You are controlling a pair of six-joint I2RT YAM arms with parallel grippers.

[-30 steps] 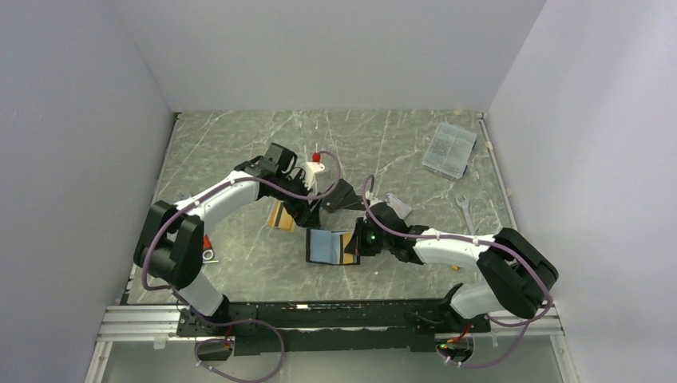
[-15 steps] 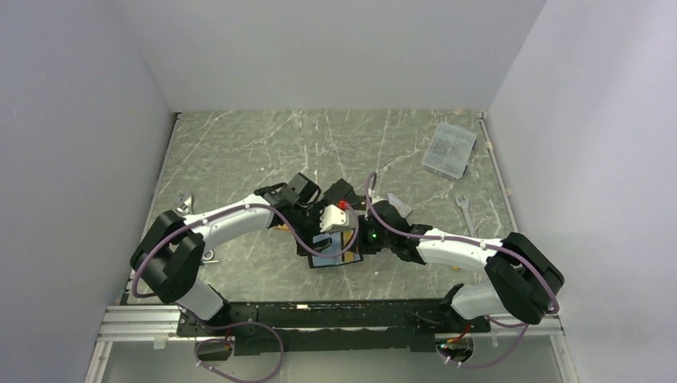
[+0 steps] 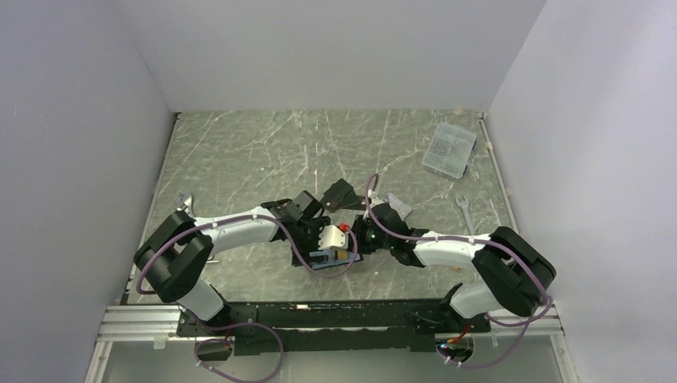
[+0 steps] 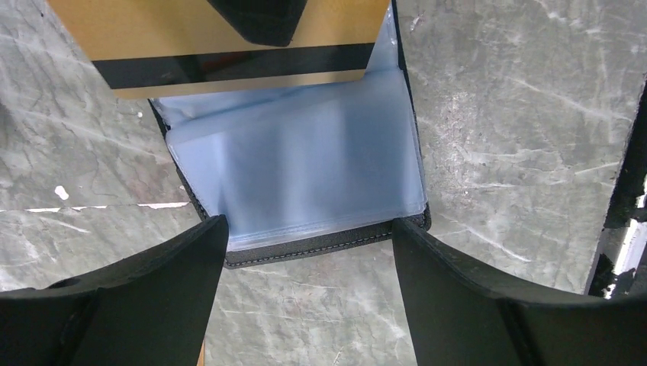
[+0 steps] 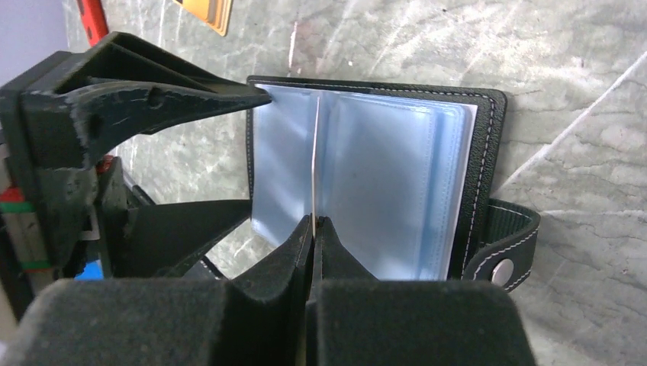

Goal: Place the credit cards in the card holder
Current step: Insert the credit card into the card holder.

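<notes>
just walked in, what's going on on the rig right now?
The right hand is shut on a gold card with a black stripe, holding it on edge over the open card holder, which lies flat with its light blue sleeves facing up. The left hand is open, with a finger at either end of one edge of the holder, apparently to steady it. The card does not look to be in a sleeve yet.

No text, brand or number can be read. Only a black stripe is shown on the gold card [image 4: 152, 30]; a label is perhaps carried by the clear box [image 3: 449, 149], too small to be read.
</notes>
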